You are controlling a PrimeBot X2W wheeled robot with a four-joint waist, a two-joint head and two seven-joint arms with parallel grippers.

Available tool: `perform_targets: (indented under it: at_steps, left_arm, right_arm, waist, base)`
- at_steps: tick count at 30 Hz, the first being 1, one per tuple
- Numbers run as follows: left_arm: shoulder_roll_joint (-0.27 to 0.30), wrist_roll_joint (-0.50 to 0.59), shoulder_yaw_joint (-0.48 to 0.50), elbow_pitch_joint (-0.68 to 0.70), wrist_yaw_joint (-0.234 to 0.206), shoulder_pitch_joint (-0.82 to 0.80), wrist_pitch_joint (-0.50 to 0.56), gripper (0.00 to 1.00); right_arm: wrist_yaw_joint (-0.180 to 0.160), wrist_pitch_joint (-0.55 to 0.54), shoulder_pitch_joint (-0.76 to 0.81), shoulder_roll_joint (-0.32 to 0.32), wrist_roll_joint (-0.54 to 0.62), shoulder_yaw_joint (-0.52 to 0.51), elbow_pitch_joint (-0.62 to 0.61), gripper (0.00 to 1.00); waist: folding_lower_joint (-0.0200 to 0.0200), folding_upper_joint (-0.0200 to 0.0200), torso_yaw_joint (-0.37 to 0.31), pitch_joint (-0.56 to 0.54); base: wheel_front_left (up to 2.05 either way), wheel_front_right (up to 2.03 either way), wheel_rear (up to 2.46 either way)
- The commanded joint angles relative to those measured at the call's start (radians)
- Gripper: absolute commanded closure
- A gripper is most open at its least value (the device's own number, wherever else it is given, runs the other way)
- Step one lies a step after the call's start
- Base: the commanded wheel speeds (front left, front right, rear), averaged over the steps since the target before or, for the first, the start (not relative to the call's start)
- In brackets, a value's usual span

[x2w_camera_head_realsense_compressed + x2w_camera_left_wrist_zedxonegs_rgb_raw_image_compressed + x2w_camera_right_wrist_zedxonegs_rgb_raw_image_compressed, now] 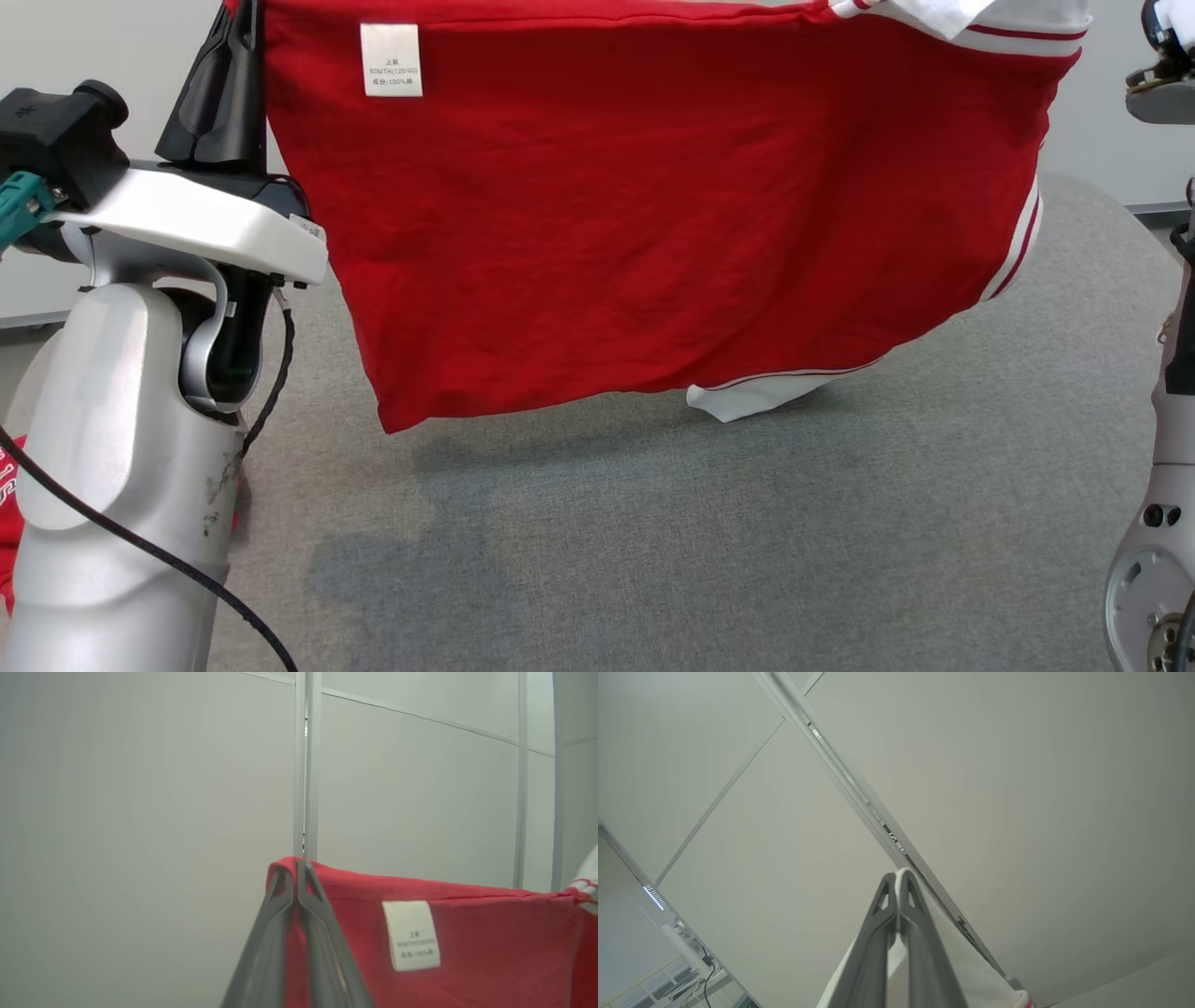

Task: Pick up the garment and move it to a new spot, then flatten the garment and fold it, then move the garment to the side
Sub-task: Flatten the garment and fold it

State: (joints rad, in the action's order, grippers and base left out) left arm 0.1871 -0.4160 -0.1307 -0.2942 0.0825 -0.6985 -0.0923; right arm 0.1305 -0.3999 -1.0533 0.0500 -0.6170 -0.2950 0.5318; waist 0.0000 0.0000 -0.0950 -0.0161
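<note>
Red garment (653, 233) hangs spread above grey tabletop (653, 560), long axis running between your hands. Left hand (296, 870) clamped on red top corner, right hand (897, 879) clamped on white edge. Next, likely: lower both together.

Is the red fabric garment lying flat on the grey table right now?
No, the red fabric garment hangs like a curtain over the grey cloth-covered table, one top corner pinched in the left claw.
</note>
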Motion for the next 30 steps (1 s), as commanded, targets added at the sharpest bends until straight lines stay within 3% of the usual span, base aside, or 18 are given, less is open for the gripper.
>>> perform_targets:
  at_steps: [1,11,19,25,27,30]
  left_arm:
    - [-0.001,-0.011,0.007,-0.001,-0.002,0.012,-0.002,1.00]
    - [0.014,-0.018,-0.010,-0.024,0.006,-0.059,0.033,1.00]
    - [0.048,0.050,-0.081,-0.159,0.030,-0.368,0.057,1.00]
    - [0.039,0.096,-0.109,-0.326,0.036,-0.694,-0.010,1.00]
    - [0.027,0.113,-0.103,-0.410,0.012,-0.831,-0.091,1.00]
    - [0.006,0.134,-0.108,-0.471,0.002,-0.917,-0.146,1.00]
  right_arm:
    - [0.000,0.012,-0.016,0.002,-0.013,-0.001,0.009,1.00]
    - [0.000,0.044,-0.087,0.002,-0.011,0.023,0.083,1.00]
    - [0.000,0.133,-0.308,0.002,0.069,0.082,0.121,1.00]
    - [0.000,0.357,-0.551,0.005,0.088,0.129,0.191,1.00]
    - [0.000,0.510,-0.657,0.004,0.079,0.154,0.228,1.00]
    - [0.000,0.615,-0.703,0.002,0.047,0.215,0.252,1.00]
  waist:
    - [0.0000,0.0000,0.000,0.003]
    - [0.0000,0.0000,0.001,0.093]
    - [0.0000,0.0000,-0.002,0.330]
    - [0.0000,0.0000,-0.011,0.474]
    - [0.0000,0.0000,-0.021,0.510]
    - [0.0000,0.0000,-0.031,0.550]
  base:
    - [0.00,0.00,0.00]
    - [0.00,0.00,0.00]
    - [0.00,0.00,0.00]
    - [0.00,0.00,0.00]
    - [0.00,0.00,0.00]
    - [0.00,0.00,0.00]
